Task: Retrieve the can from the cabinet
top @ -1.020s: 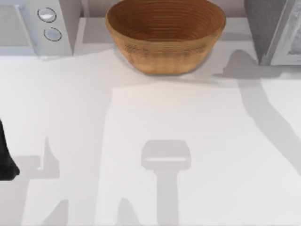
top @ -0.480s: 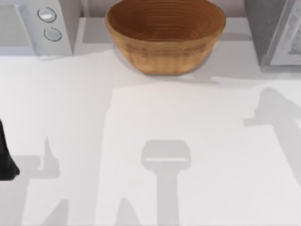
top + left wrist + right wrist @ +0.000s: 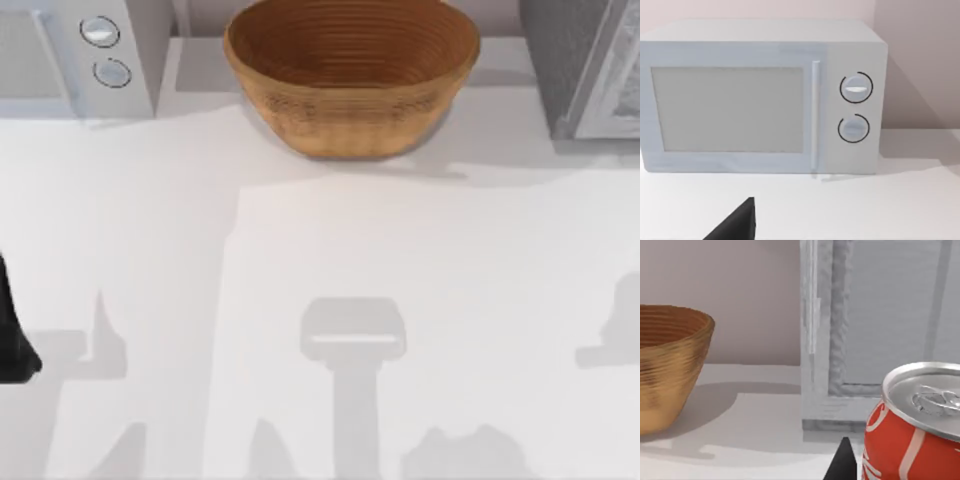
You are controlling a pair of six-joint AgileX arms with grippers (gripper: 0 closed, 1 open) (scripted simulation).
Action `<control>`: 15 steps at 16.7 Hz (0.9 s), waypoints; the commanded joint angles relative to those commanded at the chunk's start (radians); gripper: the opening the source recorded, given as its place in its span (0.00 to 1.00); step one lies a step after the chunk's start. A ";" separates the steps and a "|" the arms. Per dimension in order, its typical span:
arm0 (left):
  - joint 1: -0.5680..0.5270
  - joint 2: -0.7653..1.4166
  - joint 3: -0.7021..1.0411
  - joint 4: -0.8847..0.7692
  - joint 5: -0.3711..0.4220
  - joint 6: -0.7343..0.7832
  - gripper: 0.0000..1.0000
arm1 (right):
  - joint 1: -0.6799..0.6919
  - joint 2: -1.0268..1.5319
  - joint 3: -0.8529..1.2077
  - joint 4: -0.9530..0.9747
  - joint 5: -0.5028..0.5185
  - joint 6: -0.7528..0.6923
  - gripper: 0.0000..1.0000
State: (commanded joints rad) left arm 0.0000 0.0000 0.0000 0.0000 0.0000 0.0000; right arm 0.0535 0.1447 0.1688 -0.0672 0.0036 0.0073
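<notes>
The can [image 3: 912, 435] is seen close up in the right wrist view, upright, with its silvery-grey round top and pull tab turned upward and its red side crossed by white stripes. It is clasped by the right gripper [image 3: 905, 465], one dark fingertip [image 3: 842, 462] being pressed against the red side. The can's base is cut off by the picture's edge, so it cannot be told whether it rests on the worktop [image 3: 755, 425] or is held above it. The can is outside the cabinet [image 3: 880, 325], whose grey-white front with a framed panel is seen behind it and well apart from it.

In the same view a woven bowl [image 3: 667, 370] of golden brown is seen standing on the white worktop, apart from the cabinet, with a plain wall behind both.

From above, the woven bowl is found at the far middle of the worktop, between a microwave [image 3: 75, 55] at the far left and the cabinet at the far right. Grey shadows are cast across the bare white surface in front of them.

The left arm [image 3: 12, 335] is parked at the worktop's left edge. Its left gripper [image 3: 737, 227] is pointed at the microwave, whose closed door, upright handle and two round dials [image 3: 856, 88] are shown in the left wrist view. Whether the left gripper is wide or narrow cannot be told.
</notes>
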 joint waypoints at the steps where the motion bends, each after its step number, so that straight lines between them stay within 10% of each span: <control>1: 0.000 0.000 0.000 0.000 0.000 0.000 1.00 | -0.017 -0.045 -0.055 0.021 -0.003 -0.002 0.00; 15: 0.000 0.000 0.000 0.000 0.000 0.000 1.00 | -0.066 -0.036 -0.136 0.165 -0.064 -0.004 0.00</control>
State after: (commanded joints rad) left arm 0.0000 0.0000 0.0000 0.0000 0.0000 0.0000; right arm -0.0122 0.1086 0.0325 0.0978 -0.0602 0.0035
